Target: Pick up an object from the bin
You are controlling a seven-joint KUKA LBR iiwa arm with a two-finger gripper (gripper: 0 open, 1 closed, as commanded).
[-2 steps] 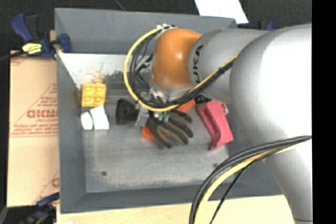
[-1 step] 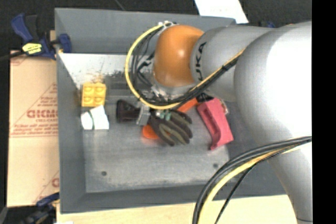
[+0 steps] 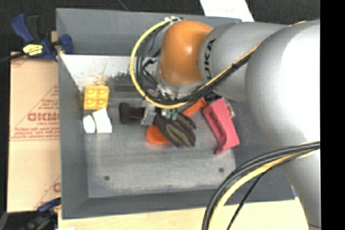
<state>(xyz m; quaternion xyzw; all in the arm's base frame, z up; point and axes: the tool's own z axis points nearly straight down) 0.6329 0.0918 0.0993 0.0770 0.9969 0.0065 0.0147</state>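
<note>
The gripper (image 3: 152,114) hangs low over the middle of the bin (image 3: 161,172), just beside a dark brown piece (image 3: 128,113), with an orange disc (image 3: 155,138) and a dark striped object (image 3: 180,131) close below it in the view. Whether it is spread or closed I cannot tell.

The grey metal bin (image 3: 151,169) carries a yellow building brick (image 3: 96,97), a white block (image 3: 98,124), an orange disc (image 3: 155,138) and a pink block (image 3: 221,126).
</note>
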